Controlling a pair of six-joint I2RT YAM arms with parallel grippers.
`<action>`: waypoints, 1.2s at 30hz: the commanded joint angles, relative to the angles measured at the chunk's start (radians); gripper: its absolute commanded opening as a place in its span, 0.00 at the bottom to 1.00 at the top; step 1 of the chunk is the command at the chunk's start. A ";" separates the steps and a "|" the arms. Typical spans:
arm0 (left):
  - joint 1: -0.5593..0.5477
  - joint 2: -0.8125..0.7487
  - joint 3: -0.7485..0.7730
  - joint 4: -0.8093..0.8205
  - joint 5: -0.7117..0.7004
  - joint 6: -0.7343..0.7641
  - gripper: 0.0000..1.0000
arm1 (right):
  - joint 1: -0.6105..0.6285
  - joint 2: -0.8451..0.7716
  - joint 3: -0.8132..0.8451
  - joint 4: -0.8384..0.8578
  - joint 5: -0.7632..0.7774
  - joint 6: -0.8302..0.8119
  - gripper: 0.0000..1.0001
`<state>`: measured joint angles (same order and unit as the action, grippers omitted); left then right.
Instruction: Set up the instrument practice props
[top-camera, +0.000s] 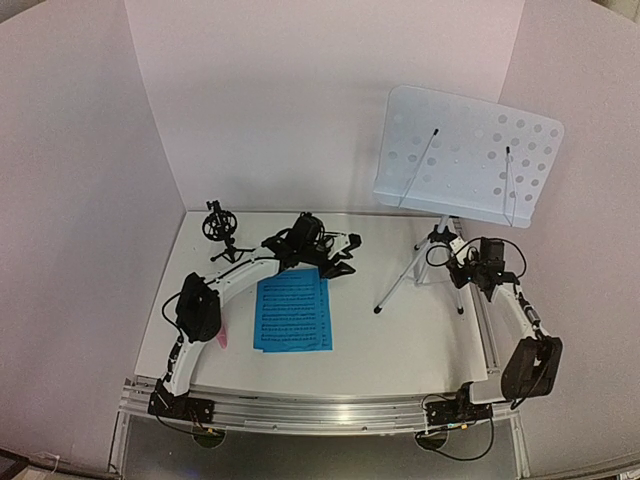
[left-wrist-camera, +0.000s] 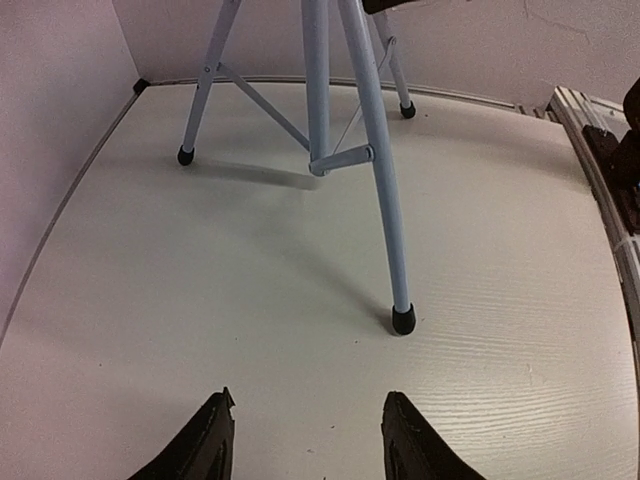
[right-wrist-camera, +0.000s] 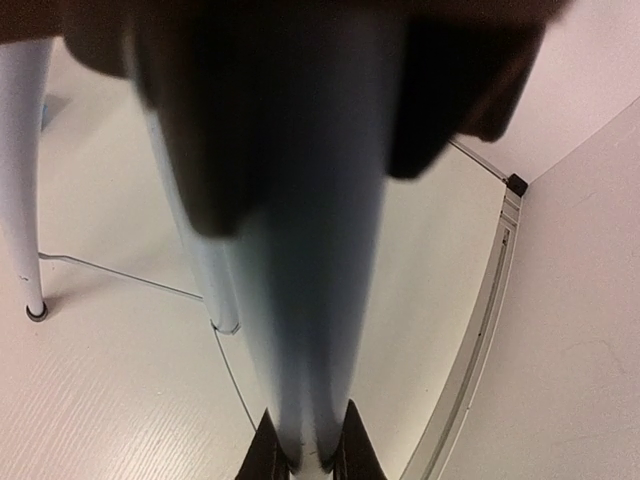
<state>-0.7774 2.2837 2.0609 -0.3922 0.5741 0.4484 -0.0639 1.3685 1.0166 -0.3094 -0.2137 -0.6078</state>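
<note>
A pale blue perforated music stand (top-camera: 468, 152) rises on a silver tripod at the back right of the white bench (top-camera: 400, 340), its desk tilted towards the arms and carrying no paper. The right fingers (right-wrist-camera: 268, 452) are clenched on the music stand's central pole, one on each side, and the pole runs up between them and fills most of the right wrist view. From above, that arm reaches in from the bench's right edge to the pole near where the legs spread. The left fingers (left-wrist-camera: 205, 445) are released, standing apart with only bare bench between them. They point at the tripod's rubber-tipped legs but are clear of them. In the top view they hover just beyond the far right corner of the blue printed sheet-music pages (top-camera: 292, 310). The sheet-music pages lie flat in one stack near the middle of the bench, left of the tripod and apart from it. A small black tripod mic holder (top-camera: 220, 232) stands upright at the back left corner. A pink stick microphone (top-camera: 221, 341) lies near the front left, mostly hidden under the left arm (top-camera: 215, 295), so only a short pink end shows.
</note>
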 joint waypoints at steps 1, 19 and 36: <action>-0.029 0.024 0.031 0.114 0.039 -0.045 0.60 | 0.053 0.023 -0.047 0.024 -0.044 0.067 0.00; -0.167 0.245 -0.005 0.658 -0.200 -0.389 0.82 | 0.098 -0.022 -0.065 0.038 -0.058 0.141 0.00; -0.171 0.314 -0.016 0.681 -0.178 -0.371 0.39 | 0.122 0.010 -0.069 0.062 -0.062 0.165 0.00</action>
<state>-0.9527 2.5814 2.0361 0.2299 0.3790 0.0795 0.0159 1.3553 0.9684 -0.2080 -0.1734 -0.5022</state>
